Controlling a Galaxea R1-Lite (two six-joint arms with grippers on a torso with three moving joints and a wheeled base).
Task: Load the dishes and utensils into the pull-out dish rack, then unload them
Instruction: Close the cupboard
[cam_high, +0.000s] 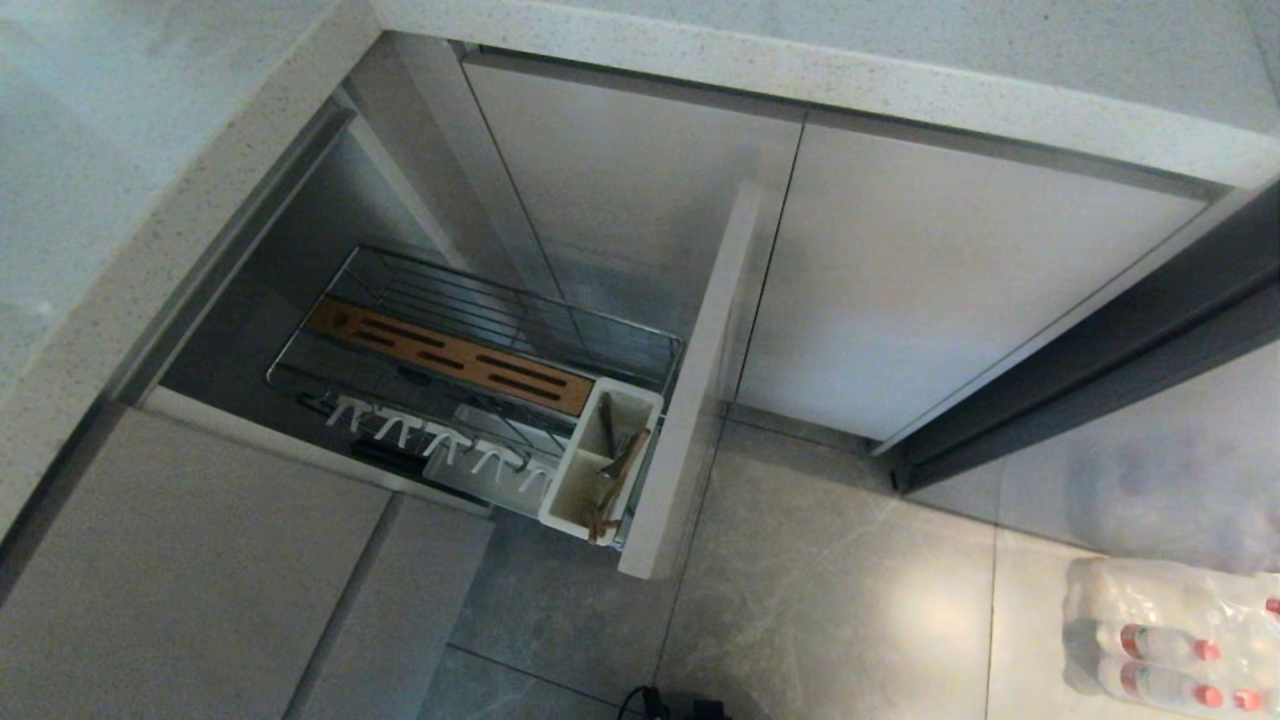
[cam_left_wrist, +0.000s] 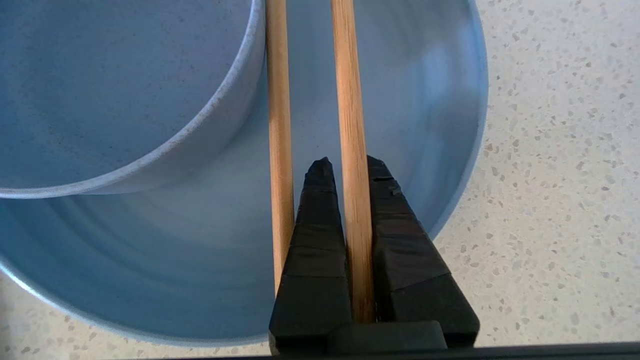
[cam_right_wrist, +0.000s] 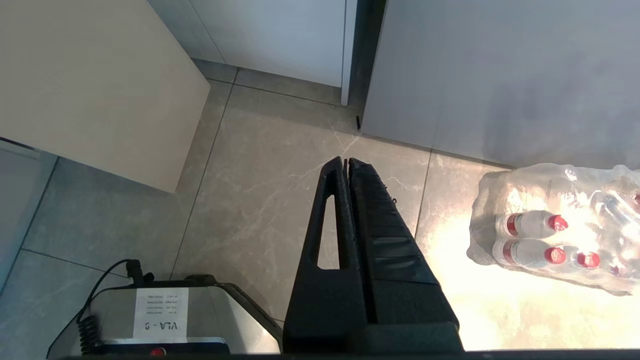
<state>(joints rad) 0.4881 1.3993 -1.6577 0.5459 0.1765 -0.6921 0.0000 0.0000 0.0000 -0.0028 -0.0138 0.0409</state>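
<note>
Head view: pull-out dish rack is drawn out under the table; no plate or bowl in it. White caddy holds a few utensils, too small to count or identify. Neither arm visible.

Left wrist view: left hand is clamped on one chopstick; the second chopstick lies just outside the fingers, ungripped as far as I can tell. Both hang over one plate carrying one bowl, so likely unloading.

Right wrist view: right hand closed, empty, parked over the floor.
</note>
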